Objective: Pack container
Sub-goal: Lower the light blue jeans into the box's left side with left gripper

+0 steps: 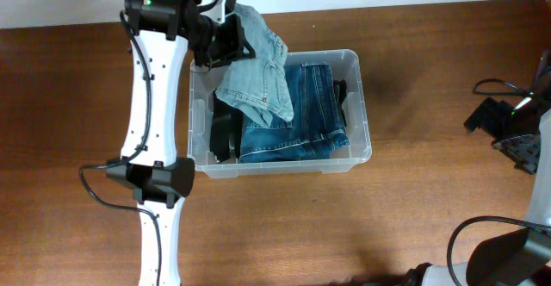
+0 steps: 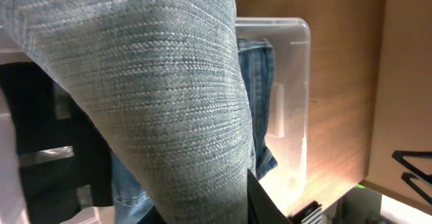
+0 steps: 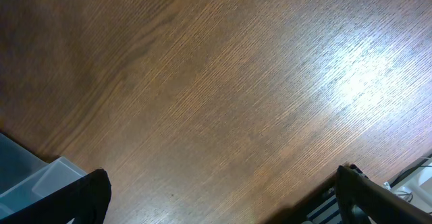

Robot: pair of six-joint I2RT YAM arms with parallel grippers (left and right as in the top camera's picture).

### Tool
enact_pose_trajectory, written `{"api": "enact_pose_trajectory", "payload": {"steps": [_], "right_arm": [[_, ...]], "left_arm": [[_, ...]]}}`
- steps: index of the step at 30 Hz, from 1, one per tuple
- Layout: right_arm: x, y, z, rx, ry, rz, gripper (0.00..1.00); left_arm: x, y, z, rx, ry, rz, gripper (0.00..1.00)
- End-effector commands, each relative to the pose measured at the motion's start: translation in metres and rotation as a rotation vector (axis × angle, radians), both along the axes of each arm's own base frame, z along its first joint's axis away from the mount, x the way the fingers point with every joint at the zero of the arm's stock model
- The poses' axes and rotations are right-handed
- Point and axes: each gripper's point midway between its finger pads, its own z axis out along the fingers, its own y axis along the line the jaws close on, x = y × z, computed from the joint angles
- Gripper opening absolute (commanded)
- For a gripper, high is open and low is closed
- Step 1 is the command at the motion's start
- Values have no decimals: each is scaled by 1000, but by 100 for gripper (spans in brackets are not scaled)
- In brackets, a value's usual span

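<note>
Left fingers (image 1: 232,38) pinch a pale blue denim garment (image 1: 258,79), draped below them into the clear rectangular plastic container (image 1: 284,169) already holding folded dark blue jeans (image 1: 301,114). Packing looks nearly finished; release remains. Right fingers (image 3: 223,207) spread wide, empty, well apart.

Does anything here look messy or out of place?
The light denim garment hangs crumpled, part of it spilling over the back rim of the container, held by the left gripper, while the dark jeans beneath lie folded flat.
</note>
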Motion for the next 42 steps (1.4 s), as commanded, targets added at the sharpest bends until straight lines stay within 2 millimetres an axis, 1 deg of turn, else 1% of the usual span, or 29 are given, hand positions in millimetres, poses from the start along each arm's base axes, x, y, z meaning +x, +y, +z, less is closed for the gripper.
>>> {"api": "enact_pose_trajectory", "payload": {"steps": [1, 2, 5, 11, 12, 14, 20, 24, 27, 33, 35, 42], "right_arm": [[0, -1, 0, -1, 2, -4, 98], [0, -1, 0, -1, 2, -4, 98], [0, -1, 0, -1, 2, -4, 98], [0, -1, 0, -1, 2, -4, 98], [0, -1, 0, -1, 2, -4, 98], [0, -1, 0, -1, 2, -4, 98], [0, -1, 0, -1, 2, -4, 98], [0, -1, 0, -1, 2, -4, 98], [0, -1, 0, -1, 2, -4, 98], [0, -1, 0, -1, 2, -4, 98], [0, -1, 0, -1, 2, -4, 98], [0, -1, 0, -1, 2, -4, 98]], "left_arm": [[-15, -32, 4, -67, 26, -67, 0], [-20, -42, 5, -74, 35, -82, 1], [-31, -60, 9, -111, 50, -125, 1], [-42, -77, 10, -123, 56, -168, 0], [-50, -86, 15, -168, 73, -199, 1], [-55, -92, 19, -201, 85, -220, 1], [-56, -93, 20, -206, 86, -223, 0], [-62, -98, 27, -225, 83, -241, 1], [-63, -97, 30, -226, 76, -242, 1], [-52, -85, 18, -130, 47, -186, 1], [-51, -85, 18, -128, 50, -180, 1], [-41, -72, 10, -53, 26, -131, 1]]}}
